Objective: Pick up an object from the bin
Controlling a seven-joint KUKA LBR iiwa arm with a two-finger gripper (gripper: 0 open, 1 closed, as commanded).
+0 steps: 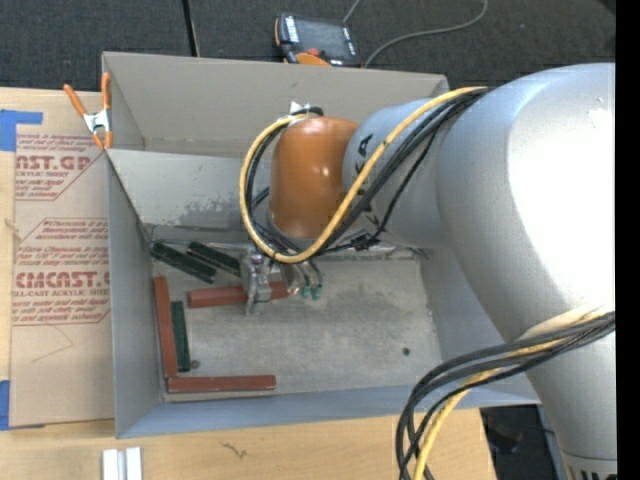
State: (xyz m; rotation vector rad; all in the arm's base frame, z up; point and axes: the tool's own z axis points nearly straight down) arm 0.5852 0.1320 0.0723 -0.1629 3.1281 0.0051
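Red-brown bar [212,296], short and flat, lies level on the floor of the grey bin [128,288], left of the middle, and we see the gripper [262,290] down at its right end, touching it or just above it. We cannot tell whether the gripper is apart, together or clamped on the bar, since the orange cover [305,183] on the wrist and the yellow cables [246,183] looped round it hang right over that spot. Just above the bar, towards the far wall, we see two dark green sticks [195,258] lying side by side at a slant. Along the left wall runs a long red-brown strip [160,323], with a green stick [180,336] close beside it. A second red-brown strip [225,382] lies along the near wall and meets the first at the corner.
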